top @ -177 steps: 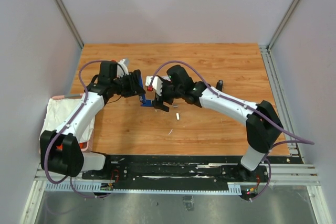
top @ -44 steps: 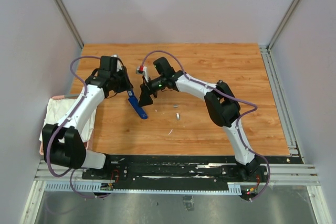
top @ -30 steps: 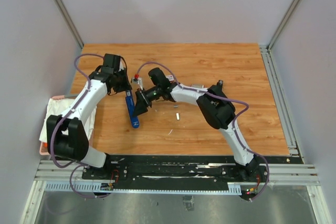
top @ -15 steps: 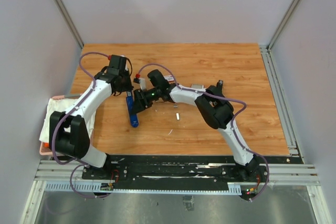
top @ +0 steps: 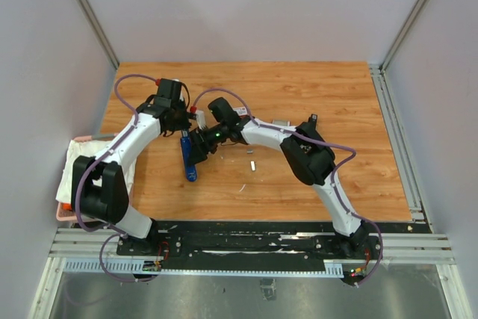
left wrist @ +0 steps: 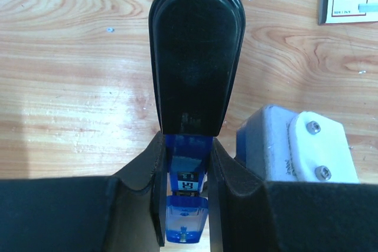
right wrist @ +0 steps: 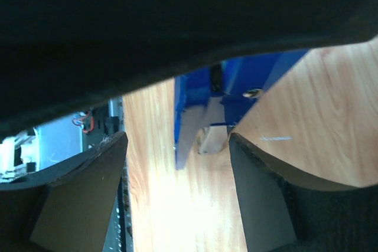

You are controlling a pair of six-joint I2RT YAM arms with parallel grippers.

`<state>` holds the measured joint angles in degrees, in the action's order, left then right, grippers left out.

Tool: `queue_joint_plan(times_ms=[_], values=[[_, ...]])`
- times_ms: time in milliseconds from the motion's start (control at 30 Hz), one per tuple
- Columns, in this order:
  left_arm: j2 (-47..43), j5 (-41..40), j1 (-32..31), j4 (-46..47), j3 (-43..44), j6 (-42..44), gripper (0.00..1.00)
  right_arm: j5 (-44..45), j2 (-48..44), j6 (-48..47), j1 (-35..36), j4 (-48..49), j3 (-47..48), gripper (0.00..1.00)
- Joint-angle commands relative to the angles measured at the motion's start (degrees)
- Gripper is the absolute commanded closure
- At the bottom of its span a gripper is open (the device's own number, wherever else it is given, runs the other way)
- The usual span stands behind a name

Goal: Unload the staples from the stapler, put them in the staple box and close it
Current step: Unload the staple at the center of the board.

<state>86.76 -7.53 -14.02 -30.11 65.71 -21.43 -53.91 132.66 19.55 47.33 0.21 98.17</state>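
Observation:
The blue stapler point(top: 188, 162) with a black top is held up above the wooden table, pointing toward the near edge. My left gripper point(top: 179, 126) is shut on its far end. In the left wrist view the blue body point(left wrist: 186, 205) sits pinched between my fingers point(left wrist: 155, 169), and the black top point(left wrist: 196, 51) reaches away from them. My right gripper point(top: 197, 146) is open beside the stapler's middle. In the right wrist view a blue part of the stapler point(right wrist: 195, 116) shows between its spread fingers point(right wrist: 88, 199). Two small silvery staple strips point(top: 253, 163) point(top: 242, 187) lie loose on the table.
A small red-and-white box point(left wrist: 348, 10) lies past the stapler, also in the top view point(top: 240, 111). A small black item point(top: 313, 120) sits at the right. A white cloth point(top: 78, 162) hangs over the table's left edge. Grey walls enclose the table.
Over the last 1.5 s the stapler swung from a slant to pointing at the near edge. My right gripper moved left and down to it. Little has moved in the last half second.

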Motion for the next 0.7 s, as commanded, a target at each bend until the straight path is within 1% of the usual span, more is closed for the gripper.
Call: queue_joint_plan(times_ms=[0,67,167,300,500,600,633,667], values=[[-1.07,0.61,-0.39,2.59,-0.20,0.38,1.00,-3.73,1.84,4.14,2.53,1.30,2.64,0.28],[-1.60,0.99,-0.39,2.68,-0.42,0.34,1.00,-3.94,3.00,6.76,2.55,2.07,2.58,0.28],[-2.62,1.49,-0.39,2.83,-0.83,0.15,1.00,-3.35,3.64,8.28,2.16,2.72,1.73,0.28],[-3.49,3.09,-0.39,2.84,-0.65,-0.50,1.00,-4.13,3.94,11.66,1.80,6.58,0.37,0.30],[-4.58,4.95,-0.39,2.68,-0.12,-1.13,1.00,-3.86,6.00,12.99,2.22,6.64,1.24,0.32],[-4.74,5.46,-0.39,2.88,-0.38,-1.24,1.00,-4.24,7.08,13.59,2.65,6.39,1.83,0.38],[-4.84,5.66,-0.39,3.01,-0.44,-1.29,1.00,-4.87,7.38,13.88,2.74,6.73,2.03,0.45],[-4.97,5.87,-0.39,3.11,-0.50,-1.37,1.00,-5.63,7.62,14.37,2.83,7.53,2.17,0.54]])
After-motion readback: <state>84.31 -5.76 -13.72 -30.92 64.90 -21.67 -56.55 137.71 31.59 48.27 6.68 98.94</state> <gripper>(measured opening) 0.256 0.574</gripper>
